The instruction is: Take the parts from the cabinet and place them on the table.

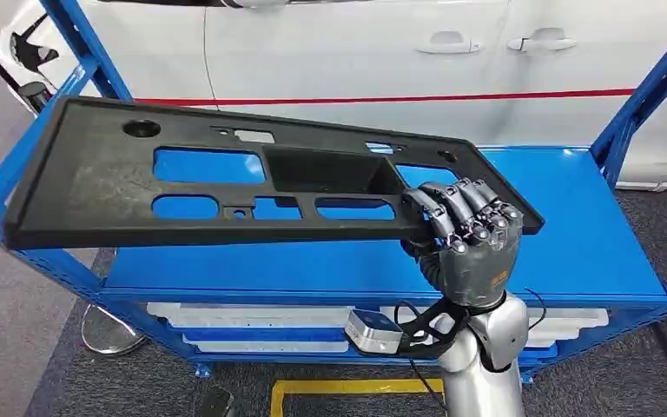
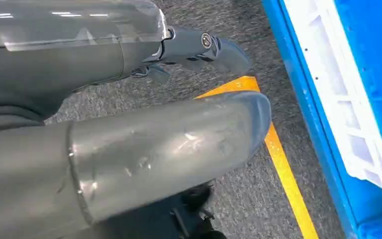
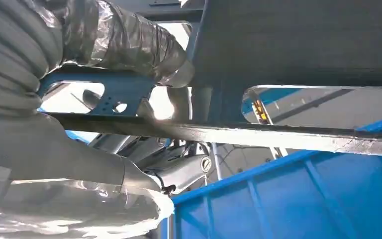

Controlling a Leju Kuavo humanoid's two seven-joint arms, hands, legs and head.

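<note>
Panel (image 1: 226,174), a long black plastic part, is grasped near its right end by the right robot hand (image 1: 465,234) above the blue shelf (image 1: 573,234), so carrying to the surface comes next; the right wrist view adds its underside, and the left robot hand (image 2: 199,47) hangs apparently empty over floor.

Black panel part (image 1: 226,178), matte, with faint grey scuffing; blue shows through its cut-outs. Right hand (image 1: 469,239): dark grey fingers, silver forearm. Shelving rack (image 1: 573,234) saturated blue; white trays (image 1: 252,314) on its lower tier. Behind, at 12 o'clock, white car (image 1: 399,52) with a red stripe. Floor (image 2: 238,199) speckled dark grey carpet with a yellow line (image 2: 283,169).
</note>
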